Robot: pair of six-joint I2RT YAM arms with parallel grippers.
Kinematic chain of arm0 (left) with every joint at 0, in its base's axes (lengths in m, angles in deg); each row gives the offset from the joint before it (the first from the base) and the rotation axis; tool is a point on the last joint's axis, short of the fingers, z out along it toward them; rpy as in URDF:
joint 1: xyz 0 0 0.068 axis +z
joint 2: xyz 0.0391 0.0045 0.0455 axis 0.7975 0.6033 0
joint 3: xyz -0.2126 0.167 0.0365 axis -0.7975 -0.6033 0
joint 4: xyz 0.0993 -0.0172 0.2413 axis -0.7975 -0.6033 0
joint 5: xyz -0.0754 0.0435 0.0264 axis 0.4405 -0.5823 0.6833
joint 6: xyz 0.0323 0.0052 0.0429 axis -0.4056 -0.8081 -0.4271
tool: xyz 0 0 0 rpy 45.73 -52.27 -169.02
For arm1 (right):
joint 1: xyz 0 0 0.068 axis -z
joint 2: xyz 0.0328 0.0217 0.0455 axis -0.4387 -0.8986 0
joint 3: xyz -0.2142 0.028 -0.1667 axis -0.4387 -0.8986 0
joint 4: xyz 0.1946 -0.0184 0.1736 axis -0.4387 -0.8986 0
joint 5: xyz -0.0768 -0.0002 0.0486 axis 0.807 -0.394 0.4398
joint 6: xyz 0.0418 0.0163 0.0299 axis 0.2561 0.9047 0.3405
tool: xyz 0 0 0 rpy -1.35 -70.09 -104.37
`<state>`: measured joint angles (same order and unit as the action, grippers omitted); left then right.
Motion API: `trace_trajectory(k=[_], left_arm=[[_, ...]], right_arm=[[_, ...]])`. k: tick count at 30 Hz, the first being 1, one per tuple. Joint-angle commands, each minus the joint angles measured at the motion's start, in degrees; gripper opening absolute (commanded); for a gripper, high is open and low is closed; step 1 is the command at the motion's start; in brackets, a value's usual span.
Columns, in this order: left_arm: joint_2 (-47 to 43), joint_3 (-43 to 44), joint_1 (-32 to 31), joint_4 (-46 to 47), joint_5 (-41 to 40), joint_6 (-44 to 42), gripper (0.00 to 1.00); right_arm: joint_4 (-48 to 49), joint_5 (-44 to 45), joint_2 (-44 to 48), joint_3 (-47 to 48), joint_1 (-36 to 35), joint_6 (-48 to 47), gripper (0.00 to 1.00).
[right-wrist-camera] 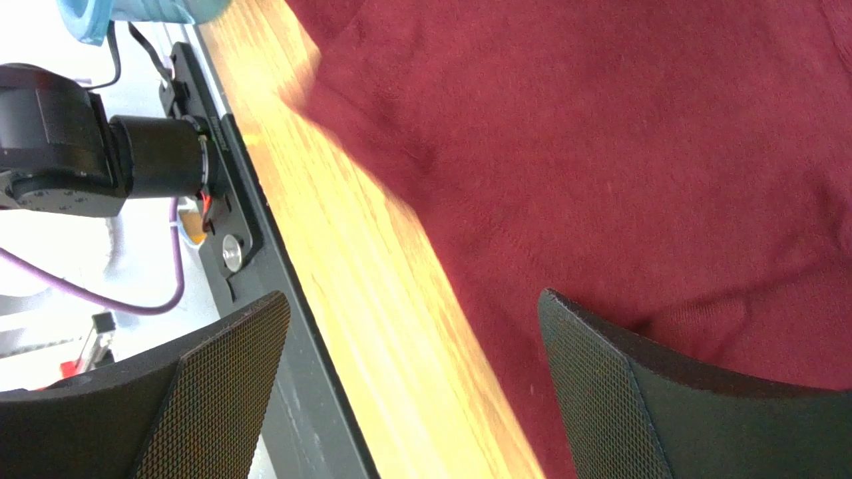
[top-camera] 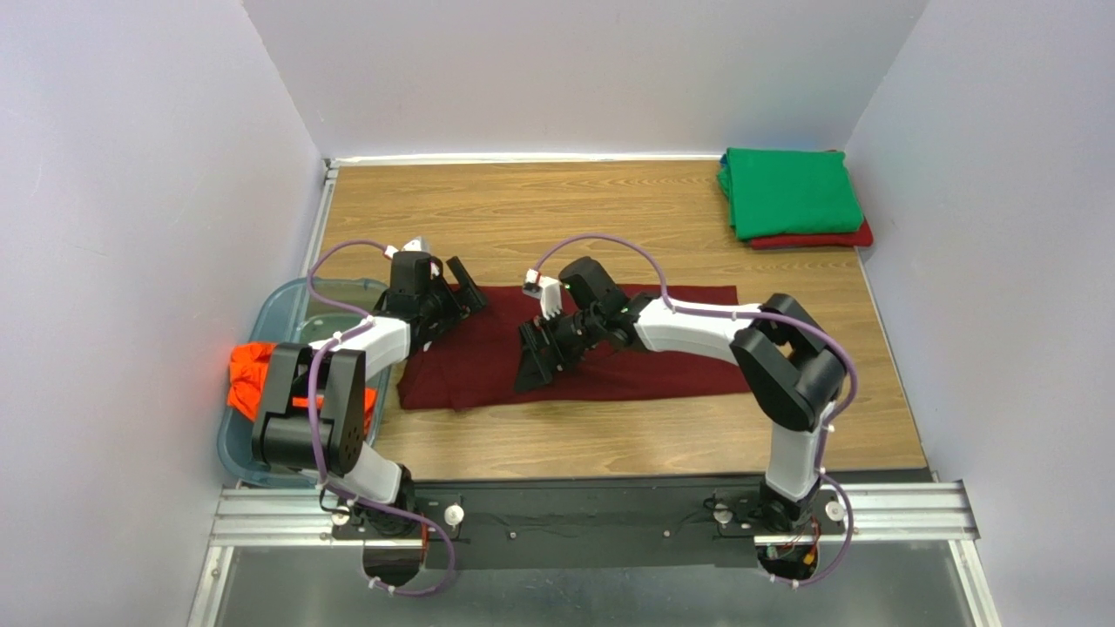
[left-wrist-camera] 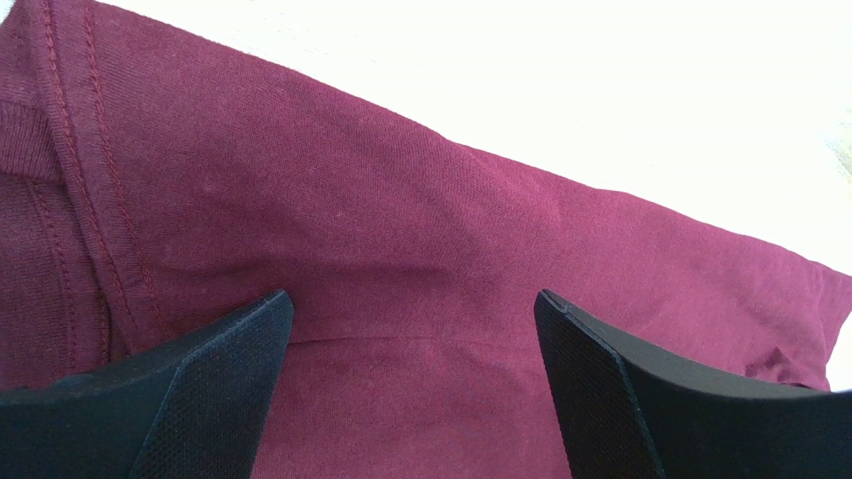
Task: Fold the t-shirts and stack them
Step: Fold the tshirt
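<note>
A dark maroon t-shirt (top-camera: 628,353) lies flat as a long folded strip across the middle of the wooden table. My left gripper (top-camera: 454,295) is open and empty over the shirt's far-left end; the left wrist view shows maroon cloth (left-wrist-camera: 420,249) with a stitched hem between its spread fingers. My right gripper (top-camera: 539,350) is open and empty above the shirt's middle; the right wrist view shows the shirt's near edge (right-wrist-camera: 600,180) and bare wood. A folded green t-shirt (top-camera: 791,191) lies on a folded red one (top-camera: 818,241) at the far right corner. An orange t-shirt (top-camera: 255,376) sits bunched in a bin.
A translucent blue-grey bin (top-camera: 282,311) stands at the table's left edge, holding the orange shirt. White walls close the left, back and right sides. A black rail (right-wrist-camera: 240,230) runs along the near table edge by the arm bases.
</note>
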<state>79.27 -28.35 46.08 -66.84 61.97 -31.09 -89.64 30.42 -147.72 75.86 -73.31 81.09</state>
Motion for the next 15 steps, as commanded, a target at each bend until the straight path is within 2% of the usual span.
trace_trajectory(k=[1,6,9,10,12,13,15], left_arm=[[-1.00,-0.11,0.74,-4.26,-2.94,-1.45,0.98],[-2.14,0.06,0.74,-4.79,-2.41,-1.63,0.98],[-4.07,0.41,0.66,-5.22,-2.14,-1.63,0.98],[-5.55,0.24,0.48,-5.40,-2.23,-1.63,0.98],[-7.23,0.06,-0.48,-5.66,-2.58,-1.19,0.98],[-8.20,-0.11,-1.01,-6.01,-2.93,-1.02,0.98],[-10.48,-0.46,-3.02,-6.80,-4.07,-0.49,0.98]], right_arm=[[-0.67,3.37,4.77,-2.56,-0.44,-0.74,1.00],[-1.02,9.34,9.86,-3.96,-0.53,0.66,1.00],[-2.59,22.49,12.86,-5.02,-0.44,4.35,1.00],[-4.25,32.45,15.38,-5.46,-0.44,6.36,1.00],[-5.14,41.56,19.25,-6.77,-0.26,8.04,1.00],[-5.50,49.61,20.23,-8.26,-0.09,9.18,1.00],[-6.46,56.77,22.78,-9.50,1.40,10.33,1.00]])
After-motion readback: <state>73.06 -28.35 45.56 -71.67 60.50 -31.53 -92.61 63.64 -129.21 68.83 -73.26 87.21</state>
